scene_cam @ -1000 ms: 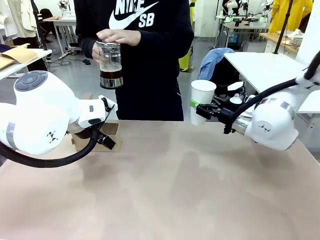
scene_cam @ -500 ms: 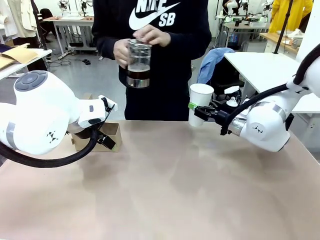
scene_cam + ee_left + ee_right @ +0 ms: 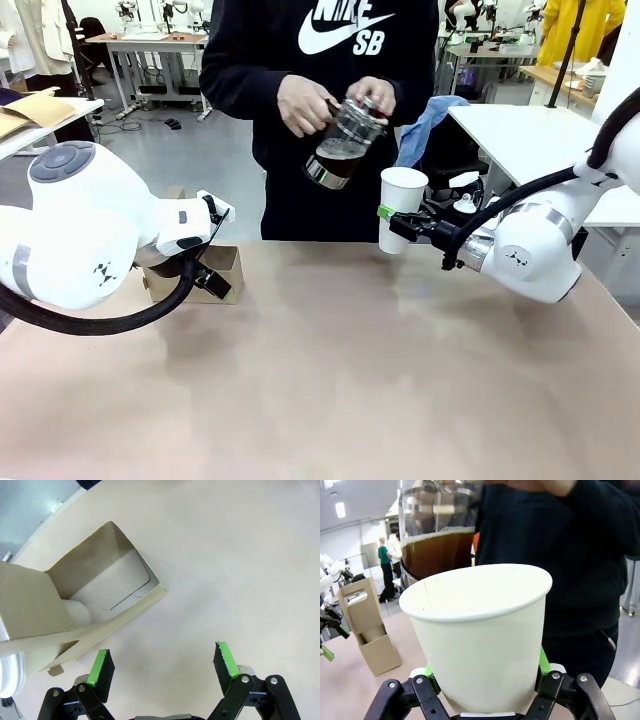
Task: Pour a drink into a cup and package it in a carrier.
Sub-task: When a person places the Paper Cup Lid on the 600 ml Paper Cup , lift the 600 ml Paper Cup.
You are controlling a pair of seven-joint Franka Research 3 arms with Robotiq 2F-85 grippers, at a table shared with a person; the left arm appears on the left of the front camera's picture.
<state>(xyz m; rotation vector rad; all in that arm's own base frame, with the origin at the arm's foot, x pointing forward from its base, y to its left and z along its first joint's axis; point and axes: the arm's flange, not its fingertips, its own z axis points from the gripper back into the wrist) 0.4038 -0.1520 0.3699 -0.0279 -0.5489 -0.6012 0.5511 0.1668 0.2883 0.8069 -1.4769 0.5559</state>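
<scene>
R gripper (image 3: 396, 216) comes in from the right, its fingers (image 3: 543, 662) clamped on the cup (image 3: 403, 205), green pads pressed on both sides of its lower half. Cup is upright w/ open mouth, held off the table (image 3: 350, 380) over the far edge, right of centre.

Person at the far side holds the jug (image 3: 343, 150) in both hands: one hand (image 3: 305, 103) on the handle, other hand (image 3: 372, 95) at the lid end. Jug is tilted, top leaning right toward the cup, sitting just up and left of the cup's rim, apart from it. Drink (image 3: 333, 165) is dark brown, pooled at the lower end by the metal base. In right wrist view the jug rises right behind the cup's rim.

L gripper (image 3: 162, 662) is at the left, fingers spread wide, holding nothing, pointing down at bare table. Carrier (image 3: 100, 590) stands on the table at far left, just beside one of these fingers, not touching it; its top is open w/ something pale inside. In front view it's partly hidden behind the L arm
</scene>
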